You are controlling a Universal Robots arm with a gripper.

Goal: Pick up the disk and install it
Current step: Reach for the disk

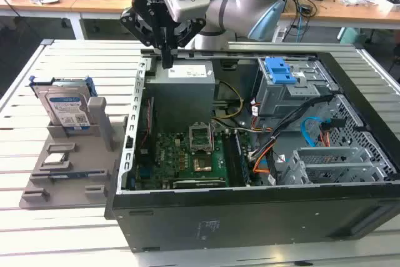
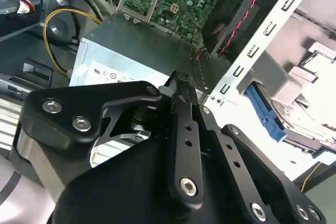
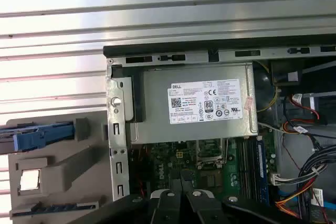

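Observation:
The disk (image 1: 65, 107) is a silver drive with a blue-and-white label and blue side rails. It stands upright in a slot of the grey holder (image 1: 75, 173) at the exterior view's left, outside the computer case. In the first wrist view the disk (image 3: 37, 136) appears edge-on, and in the second wrist view its blue rail (image 2: 265, 116) shows. My gripper (image 1: 167, 60) hangs over the power supply (image 1: 184, 85) at the case's back corner, well apart from the disk. Its fingers (image 2: 178, 85) are shut together with nothing between them.
The open black computer case (image 1: 250, 217) holds a green motherboard (image 1: 187, 154), bundled cables (image 1: 300, 123) and a blue drive bay latch (image 1: 279, 70). A small square silver chip (image 1: 55, 159) lies on the holder. Both stand on a slatted metal table (image 1: 81, 60).

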